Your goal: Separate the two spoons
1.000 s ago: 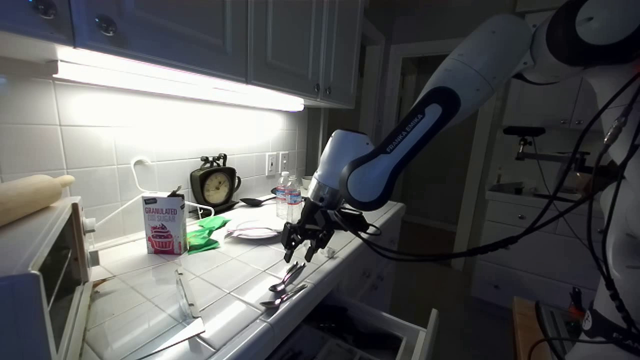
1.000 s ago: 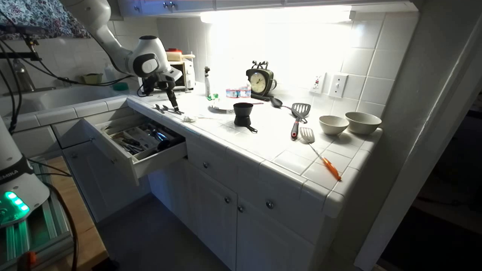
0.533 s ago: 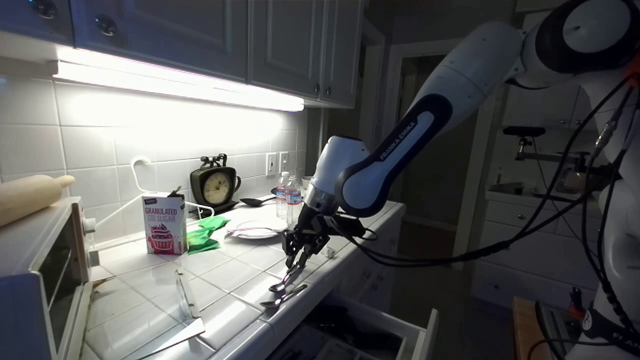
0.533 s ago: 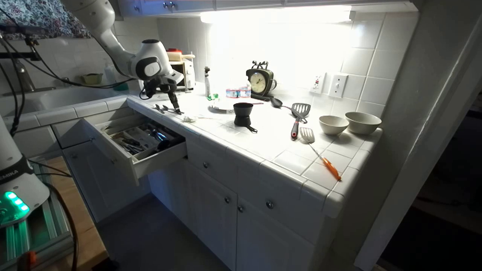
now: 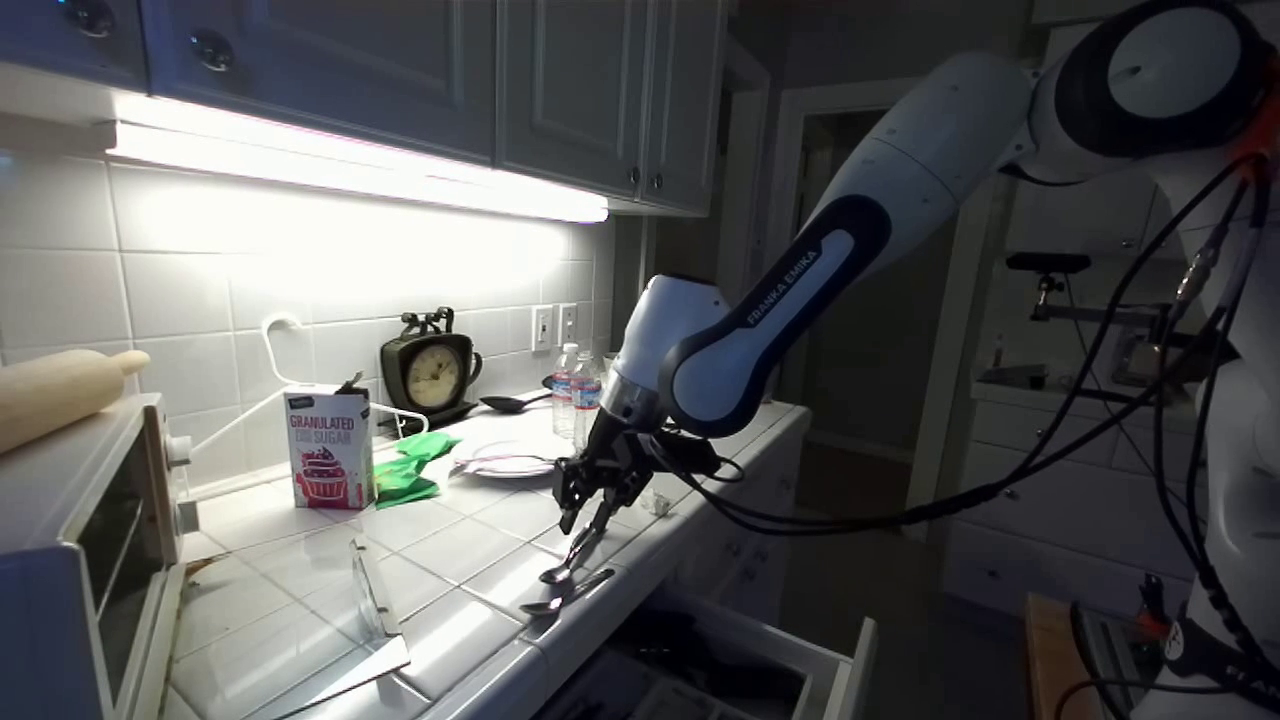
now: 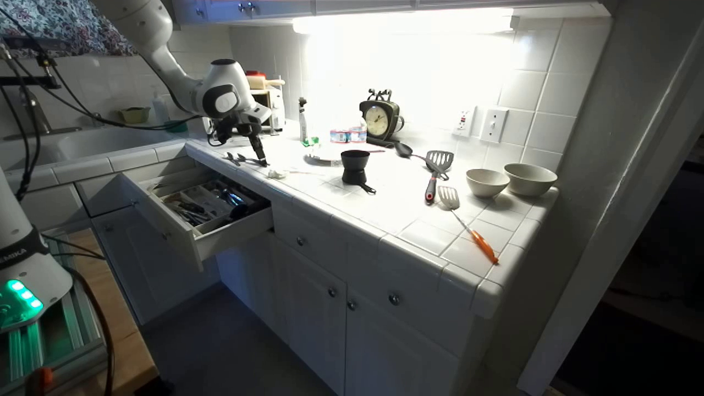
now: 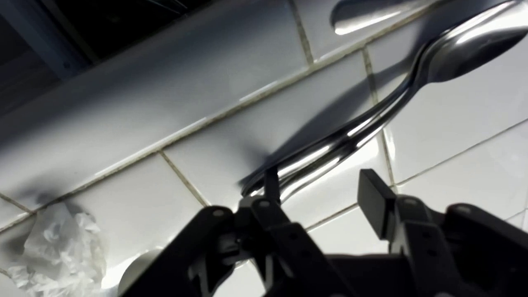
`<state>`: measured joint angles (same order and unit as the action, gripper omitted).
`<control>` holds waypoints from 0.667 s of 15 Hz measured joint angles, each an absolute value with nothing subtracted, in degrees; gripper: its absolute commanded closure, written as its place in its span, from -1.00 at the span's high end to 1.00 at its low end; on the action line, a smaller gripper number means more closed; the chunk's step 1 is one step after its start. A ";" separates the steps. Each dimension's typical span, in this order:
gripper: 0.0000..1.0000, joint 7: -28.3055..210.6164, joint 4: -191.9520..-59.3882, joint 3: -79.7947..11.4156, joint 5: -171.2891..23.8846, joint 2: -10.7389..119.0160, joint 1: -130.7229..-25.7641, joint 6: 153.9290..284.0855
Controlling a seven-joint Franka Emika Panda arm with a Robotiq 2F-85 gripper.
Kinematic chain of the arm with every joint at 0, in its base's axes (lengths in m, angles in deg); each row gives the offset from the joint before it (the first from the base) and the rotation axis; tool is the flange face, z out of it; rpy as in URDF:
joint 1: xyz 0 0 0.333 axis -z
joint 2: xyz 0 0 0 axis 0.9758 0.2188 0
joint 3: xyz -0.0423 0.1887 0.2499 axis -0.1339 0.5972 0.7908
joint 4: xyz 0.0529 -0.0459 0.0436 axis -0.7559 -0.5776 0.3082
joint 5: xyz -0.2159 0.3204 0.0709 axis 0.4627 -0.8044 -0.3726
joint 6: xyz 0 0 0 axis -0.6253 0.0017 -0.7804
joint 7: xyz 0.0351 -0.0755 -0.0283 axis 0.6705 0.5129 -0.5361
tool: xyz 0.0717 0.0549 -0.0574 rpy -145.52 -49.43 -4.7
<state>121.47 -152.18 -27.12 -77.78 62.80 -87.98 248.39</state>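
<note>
Two slim silvery spoons (image 7: 317, 159) lie closely together on the white tiled counter, their bowls (image 7: 470, 53) overlapping in the wrist view. The pair also shows in an exterior view (image 5: 558, 573). A third silvery spoon (image 5: 560, 595) lies beside them, nearer the counter edge; part of it shows in the wrist view (image 7: 367, 16). My gripper (image 7: 324, 192) is open and low over the handle ends, also seen in both exterior views (image 5: 583, 522) (image 6: 262, 162). One finger (image 7: 271, 183) overlaps the handle ends and hides part of them; contact cannot be told. Nothing is between the pads.
An open cutlery drawer (image 6: 162, 234) juts out below the counter edge. Crumpled clear wrap (image 7: 57, 247) lies near the gripper. A white plate (image 5: 512, 472), bottles (image 5: 586, 400), a sugar box (image 5: 330, 450) and a black double cup (image 6: 355, 168) stand farther off.
The arm has come down to the spoon handles and shifted slightly left in an exterior view. The splayed handle ends seen earlier are now partly covered by a finger. The third spoon has not moved.
</note>
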 measured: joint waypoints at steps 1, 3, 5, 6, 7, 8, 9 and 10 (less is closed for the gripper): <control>0.21 121.47 -151.94 -27.28 -77.78 62.98 -88.13 248.41; 0.31 121.47 -151.38 -27.55 -77.78 63.37 -88.38 248.41; 0.29 121.47 -150.76 -27.84 -77.78 63.82 -88.65 248.42; 0.19 121.47 -150.44 -27.99 -77.81 64.05 -88.79 248.43; 0.18 121.48 -150.11 -28.08 -77.82 64.24 -88.88 248.43; 0.15 121.48 -149.78 -28.19 -77.82 64.47 -89.00 248.45; 0.13 121.48 -149.56 -28.32 -77.82 64.63 -89.12 248.47; 0.13 121.48 -149.41 -28.50 -77.82 64.74 -89.29 248.48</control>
<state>121.48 -149.41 -28.50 -77.82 64.74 -89.29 248.48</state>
